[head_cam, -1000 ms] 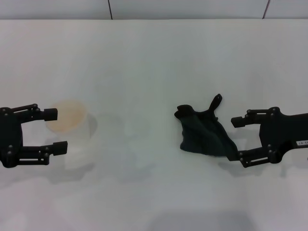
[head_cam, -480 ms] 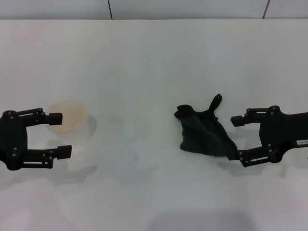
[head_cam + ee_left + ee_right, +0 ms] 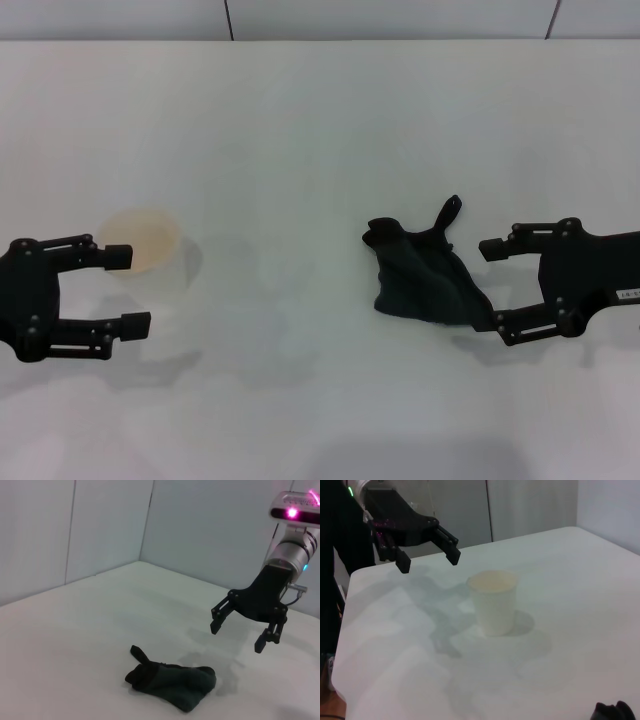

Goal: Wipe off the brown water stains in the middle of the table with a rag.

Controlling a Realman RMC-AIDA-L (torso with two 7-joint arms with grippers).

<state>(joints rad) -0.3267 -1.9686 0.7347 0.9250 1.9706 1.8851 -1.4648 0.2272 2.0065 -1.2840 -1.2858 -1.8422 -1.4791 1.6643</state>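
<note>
The rag point(image 3: 425, 282) is a dark crumpled cloth lying on the white table point(image 3: 300, 140), right of centre. My right gripper point(image 3: 497, 288) is open just to the right of it, one fingertip close to the rag's edge, holding nothing. The left wrist view shows the rag point(image 3: 170, 680) with the right gripper point(image 3: 236, 636) hovering above the table beside it. My left gripper point(image 3: 128, 288) is open and empty at the left, just in front of a white cup point(image 3: 148, 250). No brown stain shows on the table in any view.
The white cup has a brownish inside and stands upright; in the right wrist view the cup point(image 3: 492, 602) has the left gripper point(image 3: 428, 561) beyond it. A rag corner point(image 3: 615, 712) shows at that view's edge. A grey wall runs behind the table.
My left gripper has barely moved, still open. The right gripper and the rag have not moved.
</note>
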